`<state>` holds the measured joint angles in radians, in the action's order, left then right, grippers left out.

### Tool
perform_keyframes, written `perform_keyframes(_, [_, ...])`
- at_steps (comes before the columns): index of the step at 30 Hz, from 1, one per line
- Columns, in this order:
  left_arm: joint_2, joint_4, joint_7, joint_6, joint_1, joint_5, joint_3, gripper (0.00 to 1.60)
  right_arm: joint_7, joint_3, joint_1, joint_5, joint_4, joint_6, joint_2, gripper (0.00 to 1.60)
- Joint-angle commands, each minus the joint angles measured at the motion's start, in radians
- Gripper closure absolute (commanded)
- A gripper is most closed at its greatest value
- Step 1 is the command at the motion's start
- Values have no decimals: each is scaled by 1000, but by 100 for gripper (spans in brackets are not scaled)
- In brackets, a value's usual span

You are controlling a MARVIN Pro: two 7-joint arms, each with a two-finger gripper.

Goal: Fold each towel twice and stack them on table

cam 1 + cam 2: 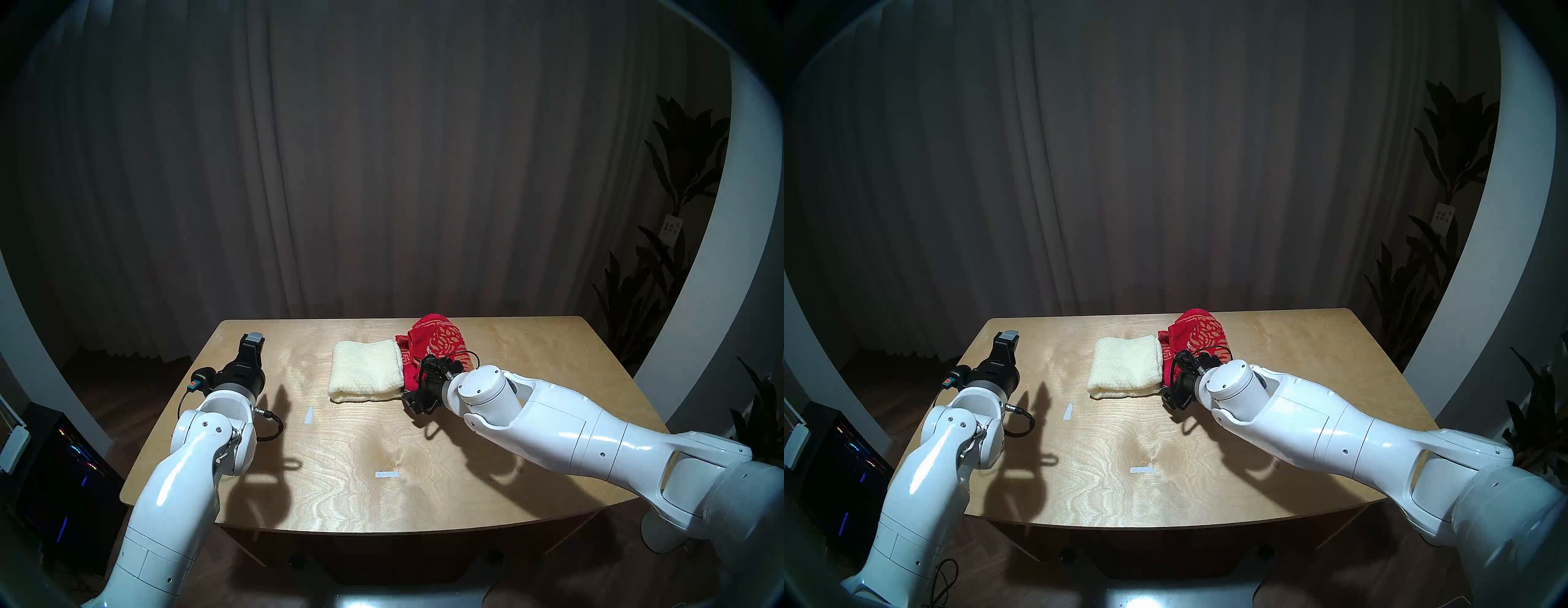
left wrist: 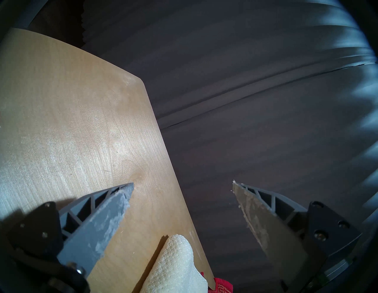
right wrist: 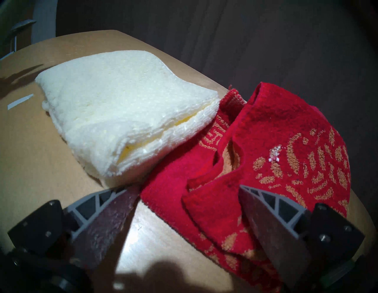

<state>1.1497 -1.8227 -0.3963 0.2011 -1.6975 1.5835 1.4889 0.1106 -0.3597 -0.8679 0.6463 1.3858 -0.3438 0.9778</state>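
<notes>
A folded cream towel (image 1: pixel 367 375) lies on the plywood table (image 1: pixel 445 475) at centre back. Its right edge overlaps a crumpled red towel (image 1: pixel 437 344) with gold pattern. In the right wrist view, my right gripper (image 3: pixel 183 188) is open and low over the table. The red towel (image 3: pixel 266 153) has its near folded corner between the fingers, unclamped, and the cream towel (image 3: pixel 122 114) is just left of them. My left gripper (image 1: pixel 253 339) hovers open and empty over the table's back left part. In the left wrist view its fingers (image 2: pixel 114 206) stand wide, with the cream towel (image 2: pixel 176 266) at the bottom edge.
Two white tape strips (image 1: pixel 308 415) (image 1: pixel 387 474) mark the tabletop. A dark curtain hangs behind the table. Potted plants (image 1: pixel 679 204) stand at the right, and a dark computer case (image 1: pixel 63 475) with lights sits on the floor at the left.
</notes>
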Motion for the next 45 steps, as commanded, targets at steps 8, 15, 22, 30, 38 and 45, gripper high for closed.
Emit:
perform_keyframes(8, [-6, -43, 19, 0, 5, -22, -28, 0, -60, 35, 8, -86, 58, 140, -89, 0])
perform_keyframes(15, [-15, -55, 25, -19, 15, -29, -58, 0, -55, 14, -26, -52, 113, 184, -142, 0])
perform_keyframes(22, [-17, -113, 41, -48, 13, -30, -99, 0, -51, -75, -72, 73, 198, 195, -242, 0])
perform_keyframes(30, [13, -178, 65, -65, 17, -12, -150, 0, -22, -187, -126, 274, 193, 239, -334, 0])
perform_keyframes(38, [66, -198, 75, -76, 3, 41, -212, 0, -9, -250, -211, 492, 190, 255, -386, 0])
perform_keyframes(45, [91, -196, 86, -93, 17, 63, -272, 0, -16, -299, -275, 689, 202, 274, -427, 0])
